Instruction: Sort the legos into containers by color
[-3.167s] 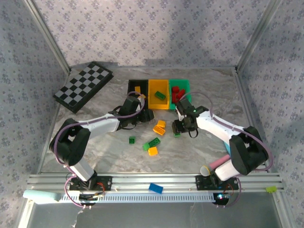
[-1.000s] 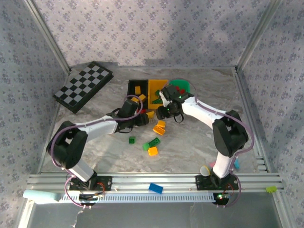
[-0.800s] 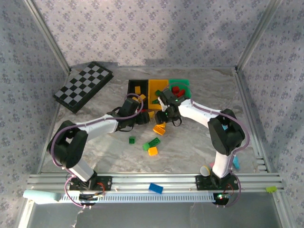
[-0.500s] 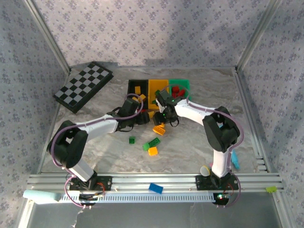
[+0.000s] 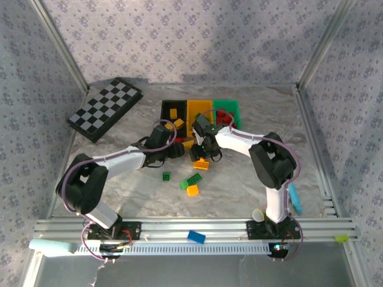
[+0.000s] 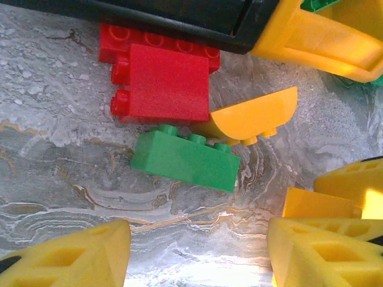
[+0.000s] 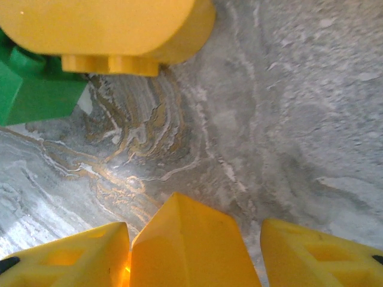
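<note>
1. Checkered board point(image 5: 105, 109): far left of the desk point(image 5: 137, 197); we count it outside the sort.
2. Left end effector point(image 6: 197, 234): fingers wide apart, nothing between them. It is poised over a tight cluster of red brick point(image 6: 164, 84), green brick point(image 6: 185, 161) and curved yellow brick point(image 6: 257, 116), close under the black bin's front wall.
3. Black bin point(image 5: 163, 116), yellow bin point(image 5: 199, 103), green bin point(image 5: 226, 103): one row at the back.
4. Right end effector point(image 7: 194, 230): fingers spread equally wide, astride a yellow brick point(image 7: 185, 254) on the desk, just in front of the yellow bin. We judge the brick not yet pinched.
5. Handling note, as we judge the step: close squarely on the brick's flat sides. Lift straight up, clear of the curved yellow and green bricks just ahead. Mind the left arm close alongside, then release over the black bin.
</note>
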Controlling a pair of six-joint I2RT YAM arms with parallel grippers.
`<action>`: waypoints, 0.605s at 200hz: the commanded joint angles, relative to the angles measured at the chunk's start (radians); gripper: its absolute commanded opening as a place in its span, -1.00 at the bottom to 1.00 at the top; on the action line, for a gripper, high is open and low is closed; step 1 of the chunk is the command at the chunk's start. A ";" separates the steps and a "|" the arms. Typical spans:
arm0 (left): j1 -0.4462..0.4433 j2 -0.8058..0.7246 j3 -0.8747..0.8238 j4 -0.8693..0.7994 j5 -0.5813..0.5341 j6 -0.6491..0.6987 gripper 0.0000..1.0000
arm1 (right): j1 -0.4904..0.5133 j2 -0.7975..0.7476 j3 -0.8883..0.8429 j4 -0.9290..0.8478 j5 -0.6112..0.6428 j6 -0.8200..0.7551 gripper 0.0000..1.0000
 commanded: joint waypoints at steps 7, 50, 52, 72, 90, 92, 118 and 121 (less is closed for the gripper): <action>0.005 -0.031 -0.014 0.019 -0.011 -0.005 0.24 | 0.012 0.013 0.012 -0.038 -0.009 0.013 0.14; 0.005 -0.047 -0.029 0.020 -0.019 -0.008 0.24 | 0.011 0.003 0.014 -0.031 -0.009 0.003 -0.26; 0.006 -0.047 -0.029 0.019 -0.019 -0.008 0.24 | 0.010 0.004 0.017 -0.031 -0.008 0.002 -0.27; 0.009 -0.048 -0.031 0.022 -0.018 -0.012 0.24 | 0.011 0.016 0.055 -0.037 -0.004 -0.016 -0.35; 0.009 -0.055 -0.032 0.019 -0.019 -0.009 0.24 | 0.012 0.013 0.116 -0.075 0.006 -0.033 -0.36; 0.010 -0.056 -0.033 0.018 -0.019 -0.009 0.24 | 0.011 0.014 0.129 -0.078 0.007 -0.036 -0.35; 0.010 -0.073 -0.054 0.021 -0.039 -0.015 0.24 | 0.010 0.044 0.294 -0.121 0.020 -0.067 -0.34; 0.010 -0.073 -0.057 0.022 -0.041 -0.017 0.24 | 0.008 0.050 0.316 -0.126 0.021 -0.067 -0.34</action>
